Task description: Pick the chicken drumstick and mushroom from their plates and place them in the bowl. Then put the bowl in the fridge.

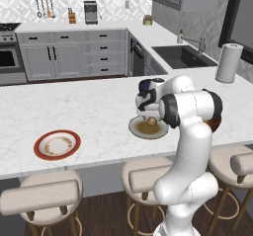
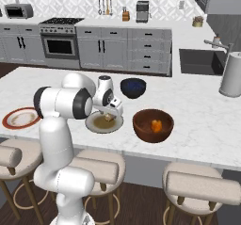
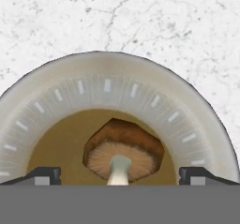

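Observation:
The mushroom (image 3: 123, 149) lies cap-down on the grey-olive plate (image 3: 108, 85), tan with a brown cap. My gripper (image 3: 123, 174) hovers straight over it, open, with one fingertip on either side. From the base views the mushroom (image 2: 109, 118) (image 1: 151, 122) sits on its plate (image 2: 96, 125) (image 1: 141, 130) near the counter's front edge, under the gripper (image 2: 111, 113) (image 1: 148, 115). The chicken drumstick (image 2: 156, 125) rests inside the reddish-brown bowl (image 2: 141, 127), just right of that plate. The red-rimmed plate (image 1: 57, 144) (image 2: 21, 118) stands bare to the left. The fridge is out of view.
A dark navy bowl (image 2: 133, 87) sits behind the grey-olive plate. A paper towel roll (image 1: 229, 62) stands at the counter's right end by the sink (image 1: 183, 56). Padded stools (image 1: 143, 176) line the counter's front edge.

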